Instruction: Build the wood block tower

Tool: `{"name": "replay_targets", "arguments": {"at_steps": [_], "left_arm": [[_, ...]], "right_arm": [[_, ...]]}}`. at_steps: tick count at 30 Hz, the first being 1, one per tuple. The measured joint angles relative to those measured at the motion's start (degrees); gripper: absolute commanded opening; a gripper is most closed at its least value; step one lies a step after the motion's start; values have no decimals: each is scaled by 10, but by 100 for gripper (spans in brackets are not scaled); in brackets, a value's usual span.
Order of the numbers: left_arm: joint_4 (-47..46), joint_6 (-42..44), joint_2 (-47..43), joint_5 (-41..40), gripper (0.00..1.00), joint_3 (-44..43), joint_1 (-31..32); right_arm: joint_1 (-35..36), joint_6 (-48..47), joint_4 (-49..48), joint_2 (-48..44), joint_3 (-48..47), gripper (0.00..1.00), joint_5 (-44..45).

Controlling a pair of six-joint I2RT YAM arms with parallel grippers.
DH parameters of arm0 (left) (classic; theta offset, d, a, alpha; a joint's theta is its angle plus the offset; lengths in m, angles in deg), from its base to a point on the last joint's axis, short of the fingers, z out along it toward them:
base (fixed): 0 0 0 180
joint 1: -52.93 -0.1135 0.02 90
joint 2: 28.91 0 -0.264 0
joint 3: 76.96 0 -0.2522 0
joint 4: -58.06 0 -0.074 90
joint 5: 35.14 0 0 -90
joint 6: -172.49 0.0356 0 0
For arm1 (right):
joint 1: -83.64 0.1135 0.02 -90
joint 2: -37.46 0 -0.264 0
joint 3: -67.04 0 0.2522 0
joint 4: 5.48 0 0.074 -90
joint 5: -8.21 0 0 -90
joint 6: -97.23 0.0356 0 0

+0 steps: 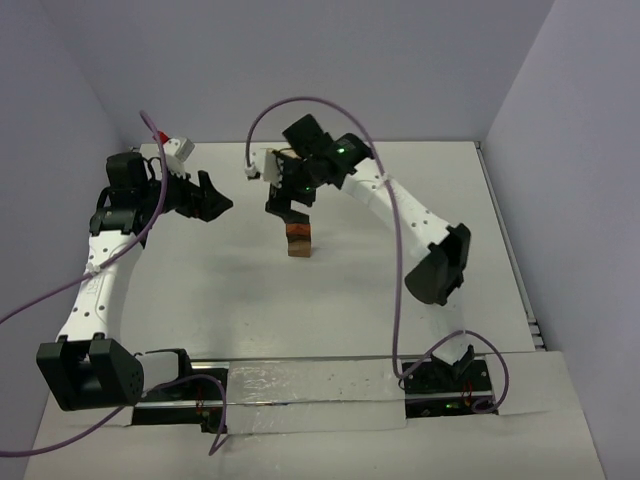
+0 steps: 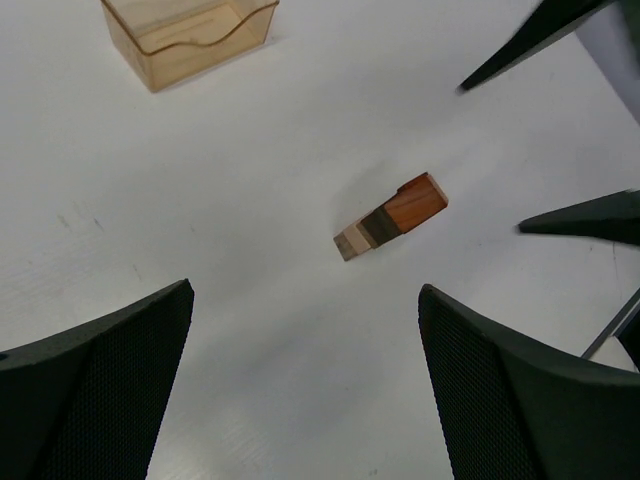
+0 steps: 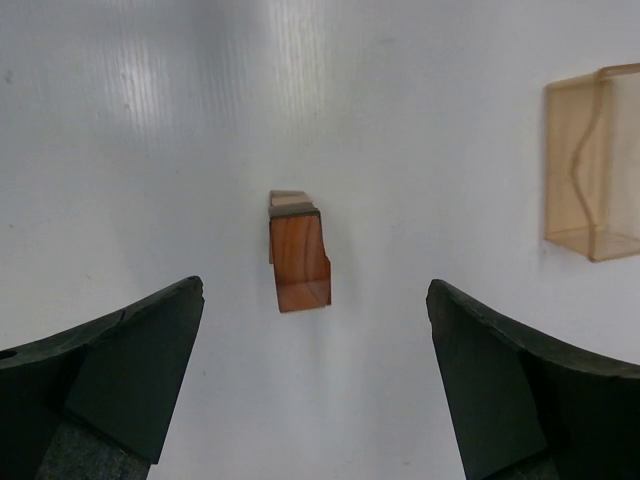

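Tower [image 1: 298,240]: lower blocks [image 3: 292,206] mostly hidden beneath reddish top block [image 3: 299,265]; right tool [image 1: 287,214] apart above; left tool [image 1: 214,198] apart.

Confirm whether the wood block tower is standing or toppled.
Standing: the wood block tower rises upright from the table, with the reddish-brown block on top.

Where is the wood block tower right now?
In the top view the wood block tower stands near the middle of the table, just under the open right hand and touching neither finger. The translucent orange tray sits apart from it.
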State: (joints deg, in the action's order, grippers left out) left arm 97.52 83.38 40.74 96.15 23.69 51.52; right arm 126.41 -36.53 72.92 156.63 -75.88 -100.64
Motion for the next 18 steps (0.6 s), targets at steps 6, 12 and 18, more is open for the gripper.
{"name": "replay_targets", "arguments": {"at_steps": [6, 12, 18], "left_arm": [[34, 19, 49, -53, 99, -42, -1], [50, 24, 72, -126, 99, -43, -6], [47, 19, 73, -156, 99, -43, -16]], "right_arm": [[-96, 111, -105, -172, 97, 100, -65], [-279, 247, -226, -327, 315, 100, -55], [-342, 321, -292, -449, 558, 100, 31]]}}
